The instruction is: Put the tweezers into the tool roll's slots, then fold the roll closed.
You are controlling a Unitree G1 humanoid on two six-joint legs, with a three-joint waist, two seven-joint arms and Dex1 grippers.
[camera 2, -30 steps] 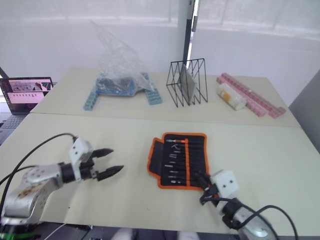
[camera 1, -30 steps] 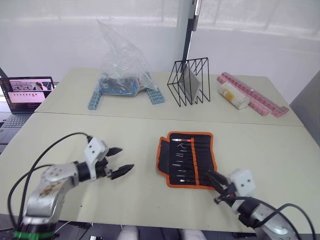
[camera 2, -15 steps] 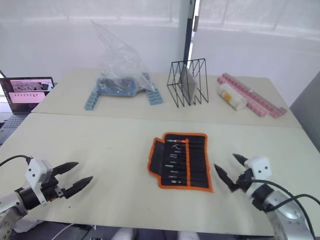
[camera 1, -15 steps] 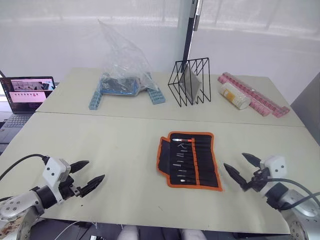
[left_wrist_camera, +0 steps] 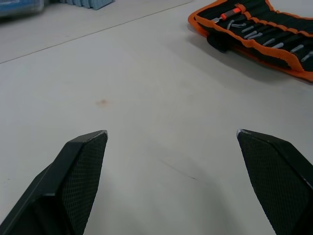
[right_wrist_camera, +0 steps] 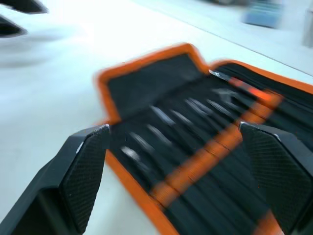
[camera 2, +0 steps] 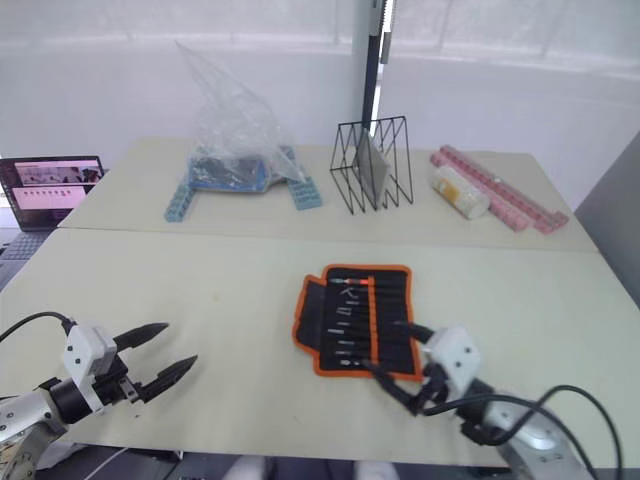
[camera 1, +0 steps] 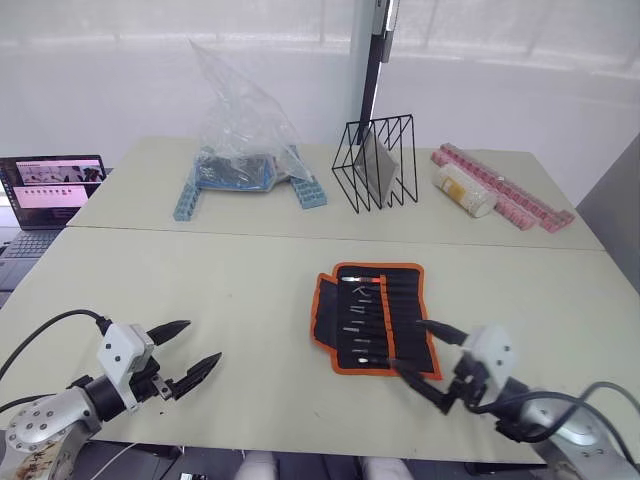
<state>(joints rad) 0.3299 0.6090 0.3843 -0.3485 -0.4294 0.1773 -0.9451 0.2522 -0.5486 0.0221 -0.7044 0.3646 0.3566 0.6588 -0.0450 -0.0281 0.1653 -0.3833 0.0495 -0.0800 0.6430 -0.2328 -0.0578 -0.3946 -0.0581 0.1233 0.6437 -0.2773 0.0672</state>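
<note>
- Right gripper (camera 1: 428,358): fingers spread wide and holding nothing. It hovers at the near right corner of the tool roll, one finger over the roll's orange edge and the other's tip over its near edge.
- Left gripper (camera 1: 190,350): fingers likewise spread wide and empty, low over bare table well to the left of the roll and pointing toward it.
- Tool roll (camera 1: 372,316): black fabric with orange edging, lying unrolled and flat on the near table (camera 1: 250,290), right of centre. A narrow flap (camera 1: 325,310) stands folded along its left side.
- Slots (camera 2: 360,320): parallel black pockets across the roll's inner face, crossed by an orange band, as seen in the right wrist view.
- Tweezers (left_wrist_camera: 254,34): slim pointed pieces seated in a row in the slots, tips showing pale against the black; their exact number cannot be told.
- Far table: a clear plastic bag (camera 1: 240,120) over blue blocks (camera 1: 235,180), a black wire rack (camera 1: 378,162), a pale cylindrical container (camera 1: 466,192) and a long pink strip (camera 1: 505,188).
- Laptop (camera 1: 50,185): open, at the far left edge.
</note>
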